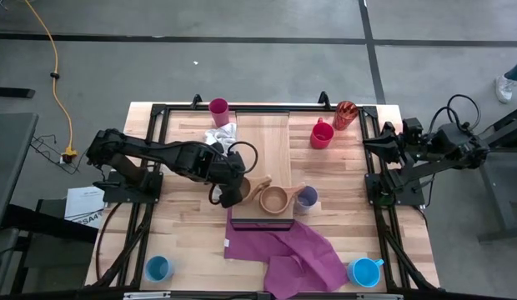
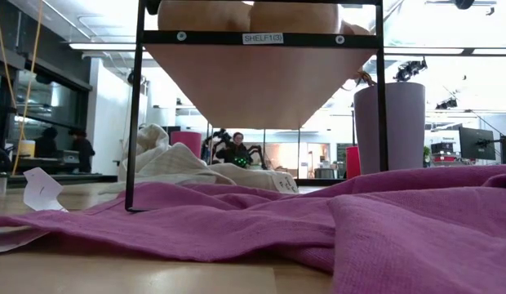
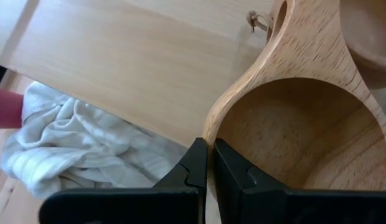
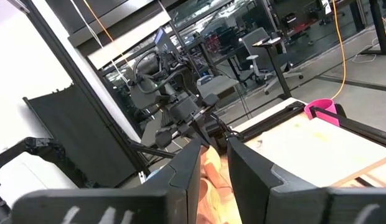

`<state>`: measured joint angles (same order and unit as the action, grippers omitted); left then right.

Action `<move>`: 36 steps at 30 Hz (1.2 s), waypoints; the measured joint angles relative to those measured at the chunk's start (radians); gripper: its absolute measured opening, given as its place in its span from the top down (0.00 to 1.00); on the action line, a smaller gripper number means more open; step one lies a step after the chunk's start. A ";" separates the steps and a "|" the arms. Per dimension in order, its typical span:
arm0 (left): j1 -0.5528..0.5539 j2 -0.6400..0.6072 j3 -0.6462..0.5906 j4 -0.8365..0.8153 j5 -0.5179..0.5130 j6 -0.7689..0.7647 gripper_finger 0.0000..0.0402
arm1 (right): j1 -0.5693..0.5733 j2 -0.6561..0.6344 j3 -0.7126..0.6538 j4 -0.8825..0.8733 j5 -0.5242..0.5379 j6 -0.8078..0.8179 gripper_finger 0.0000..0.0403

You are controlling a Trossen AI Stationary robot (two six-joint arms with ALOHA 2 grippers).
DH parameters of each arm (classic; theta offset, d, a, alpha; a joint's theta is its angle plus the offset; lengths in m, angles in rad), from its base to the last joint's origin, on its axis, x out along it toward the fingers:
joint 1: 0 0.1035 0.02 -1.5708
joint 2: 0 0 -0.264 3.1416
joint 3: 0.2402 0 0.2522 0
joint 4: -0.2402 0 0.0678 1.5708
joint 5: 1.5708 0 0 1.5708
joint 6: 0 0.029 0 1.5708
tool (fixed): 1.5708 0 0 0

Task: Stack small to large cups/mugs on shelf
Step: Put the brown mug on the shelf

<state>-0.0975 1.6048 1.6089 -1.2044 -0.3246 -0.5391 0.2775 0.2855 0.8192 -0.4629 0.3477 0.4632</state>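
The left gripper point(image 3: 210, 163) has its jaws pinched on the wooden cup point(image 3: 299, 124) rim over the shelf point(image 1: 263, 142); so thin a hold could slip or tip it. The right gripper point(image 4: 213, 163) waits, jaws slightly open.

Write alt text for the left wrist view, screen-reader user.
The left gripper is pinched on the rim of a tan wooden cup resting on the light-wood shelf. A second wooden cup touches it, and a crumpled white cloth lies beside the shelf.
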 joint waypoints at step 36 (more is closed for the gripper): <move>0.000 0.019 0.000 -0.026 0.064 -0.106 1.00 | 0.000 0.000 0.000 0.000 0.000 -0.016 0.82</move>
<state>-0.0977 1.6234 1.6089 -1.2307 -0.2610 -0.6451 0.2775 0.2855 0.8192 -0.4625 0.3477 0.4473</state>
